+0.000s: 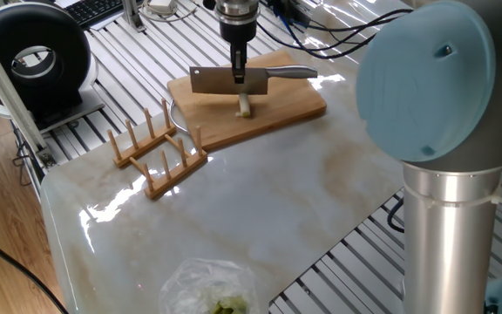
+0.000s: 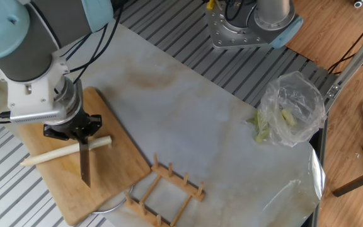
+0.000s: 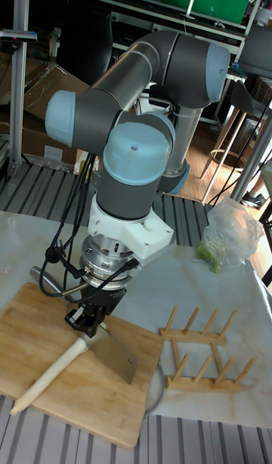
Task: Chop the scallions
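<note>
A long pale scallion (image 2: 55,152) lies across the wooden cutting board (image 2: 115,170). It shows end-on as a short cream stub (image 1: 245,105) in one fixed view and as a long stalk (image 3: 47,378) in the tall view. My gripper (image 1: 239,77) is shut on a steel cleaver (image 1: 215,81), gripping it by the top edge of the blade. The blade (image 2: 84,165) hangs edge-down over the stalk near its thicker end, slightly above it. The tall view shows the gripper (image 3: 89,326) right over the stalk's end, with the blade (image 3: 118,356) beside it.
A wooden dish rack (image 1: 159,152) stands on the marble top beside the board. A clear plastic bag with green bits (image 2: 290,112) lies at the far side of the table. A metal rim (image 2: 106,205) pokes out from under the board. My own base (image 2: 254,22) stands behind.
</note>
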Motion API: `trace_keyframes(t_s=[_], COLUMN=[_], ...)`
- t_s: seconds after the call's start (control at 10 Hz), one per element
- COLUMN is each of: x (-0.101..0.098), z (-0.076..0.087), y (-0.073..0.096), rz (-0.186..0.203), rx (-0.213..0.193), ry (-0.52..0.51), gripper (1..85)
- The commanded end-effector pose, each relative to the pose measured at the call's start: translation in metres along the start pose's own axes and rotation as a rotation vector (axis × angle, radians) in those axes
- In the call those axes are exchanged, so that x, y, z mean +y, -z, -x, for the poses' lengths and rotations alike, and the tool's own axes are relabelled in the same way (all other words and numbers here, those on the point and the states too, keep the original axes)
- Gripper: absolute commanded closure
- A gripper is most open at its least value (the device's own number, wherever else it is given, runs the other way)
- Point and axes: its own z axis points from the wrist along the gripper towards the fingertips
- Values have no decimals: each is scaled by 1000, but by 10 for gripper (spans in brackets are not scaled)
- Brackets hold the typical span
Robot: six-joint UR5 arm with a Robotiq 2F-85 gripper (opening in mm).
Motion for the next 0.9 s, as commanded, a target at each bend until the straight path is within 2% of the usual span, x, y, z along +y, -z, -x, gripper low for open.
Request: trace_keyframes(t_s=[0.0, 0.4, 0.6, 0.8], x=[-2, -3, -9, -12], z=[5, 3, -7, -20], y=[-9, -20, -25, -6], rz=[-1, -14, -20, -28], rx=[-28, -33, -41, 5], ry=[-5, -1, 21, 40], gripper=[843, 843, 843, 843])
